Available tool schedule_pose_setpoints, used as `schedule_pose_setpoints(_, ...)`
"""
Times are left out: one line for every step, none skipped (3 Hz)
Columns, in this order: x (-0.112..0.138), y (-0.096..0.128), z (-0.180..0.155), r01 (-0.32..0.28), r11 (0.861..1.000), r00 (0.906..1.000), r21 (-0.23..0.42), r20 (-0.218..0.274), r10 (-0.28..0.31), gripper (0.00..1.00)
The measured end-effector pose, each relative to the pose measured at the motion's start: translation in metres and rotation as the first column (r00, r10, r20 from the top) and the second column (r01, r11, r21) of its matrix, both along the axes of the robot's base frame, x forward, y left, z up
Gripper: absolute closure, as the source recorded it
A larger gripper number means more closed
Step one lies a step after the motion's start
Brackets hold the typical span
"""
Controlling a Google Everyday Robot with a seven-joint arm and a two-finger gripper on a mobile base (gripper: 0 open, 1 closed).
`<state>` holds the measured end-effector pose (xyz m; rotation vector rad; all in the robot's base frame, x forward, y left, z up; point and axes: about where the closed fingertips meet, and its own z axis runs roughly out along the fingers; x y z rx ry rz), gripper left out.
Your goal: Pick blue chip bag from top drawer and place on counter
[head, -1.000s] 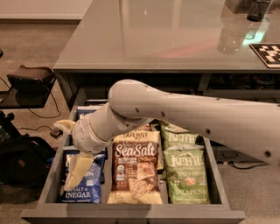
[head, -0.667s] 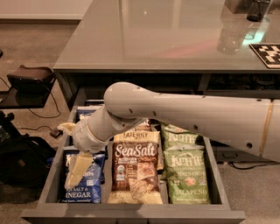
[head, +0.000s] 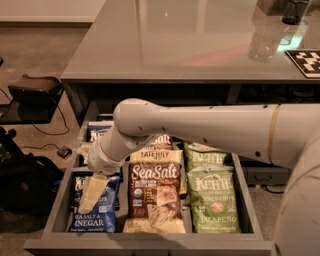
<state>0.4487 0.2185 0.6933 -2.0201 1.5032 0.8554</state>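
The top drawer (head: 150, 246) is pulled open below the counter (head: 190, 45). It holds three rows of chip bags. The blue chip bag (head: 100, 216) lies front left, with another blue one (head: 98, 131) behind it. My gripper (head: 85, 179) reaches down over the front blue bag at the left of the drawer. It is open, with one cream finger (head: 93, 191) lying on the bag's upper part and the other (head: 82, 149) further back. My white arm (head: 210, 132) crosses the drawer from the right.
A brown Sea Salt bag (head: 156, 197) fills the middle row and green Jalapeno bags (head: 212, 200) the right row. A clear cup (head: 262, 42), a dark cup (head: 296, 11) and a black-and-white tag (head: 306, 62) stand on the counter at the right. A black box (head: 34, 89) and cables lie on the floor at the left.
My arm's elbow has shifted slightly left and lower. The gripper stays over the front blue bag, still open.
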Motion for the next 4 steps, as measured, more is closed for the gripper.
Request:
schedule_pose_setpoints(0.001,-0.006,-0.019,0.020,0.999,0.9994,-0.034,-0.027,-0.021,0.00)
schedule_pose_setpoints(-0.003,-0.012,-0.038,0.035,0.998,0.9974,-0.052,-0.060,-0.038,0.00)
schedule_pose_setpoints(-0.007,-0.018,-0.052,0.045,0.997,0.9948,-0.066,-0.088,-0.051,0.00)
schedule_pose_setpoints(-0.012,-0.020,-0.063,0.040,0.997,0.9915,-0.062,-0.121,-0.048,0.00)
